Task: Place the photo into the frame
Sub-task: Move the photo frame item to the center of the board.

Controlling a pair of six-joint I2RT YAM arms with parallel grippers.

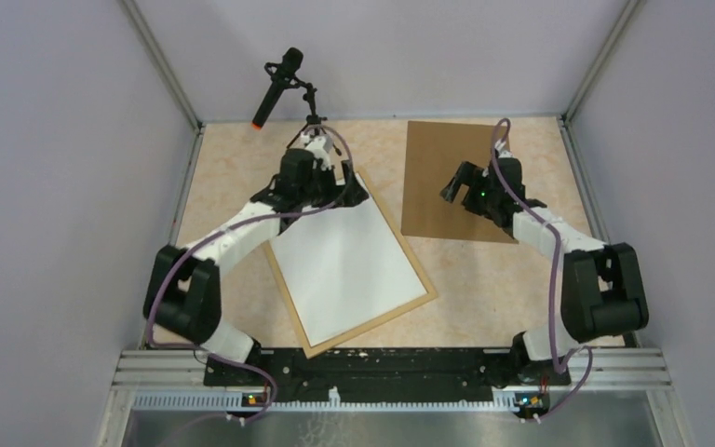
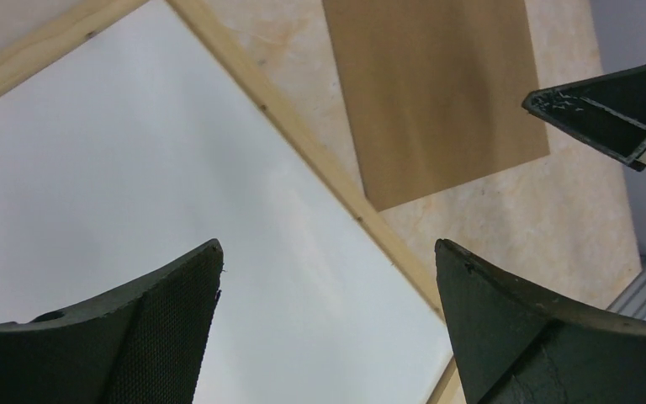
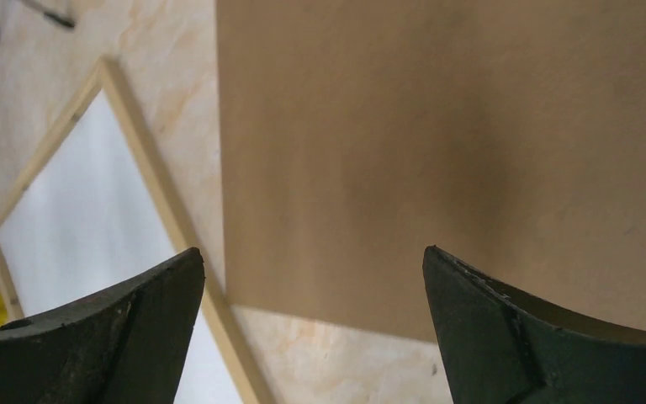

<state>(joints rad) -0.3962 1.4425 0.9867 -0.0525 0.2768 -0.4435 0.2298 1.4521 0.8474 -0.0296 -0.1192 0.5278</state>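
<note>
From above, the frame (image 1: 377, 318) lies skewed on the tabletop (image 1: 484, 279) left of centre, filled edge to edge by a white sheet (image 1: 349, 265). No sunflower print shows anywhere, so whether the photo is that sheet lying face down, sits under it, or is missing cannot be told. The first risk is therefore closing up a frame that holds no photo. The left jaws are over the frame's far corner and the right jaws over the brown backing board (image 1: 438, 177), which lies close beside the frame on the right. Both sets are spread wide and grasp nothing. In the left wrist view, the open jaws straddle the wooden rail (image 2: 320, 160) with the white sheet (image 2: 135, 168) to one side. A careless descent here would likely nudge the rail, skewing the frame further or shifting the sheet. One of the right arm's fingers (image 2: 614, 118) shows at the view's edge, so the arms are near enough to collide if both reach toward the middle. In the right wrist view, the released jaws frame the backing board (image 3: 471, 151), which seems to lie flat against the tabletop with no lifted edge. A pinch from above would probably slip or just push the board along, perhaps into the frame (image 3: 147, 160) beside it.
</note>
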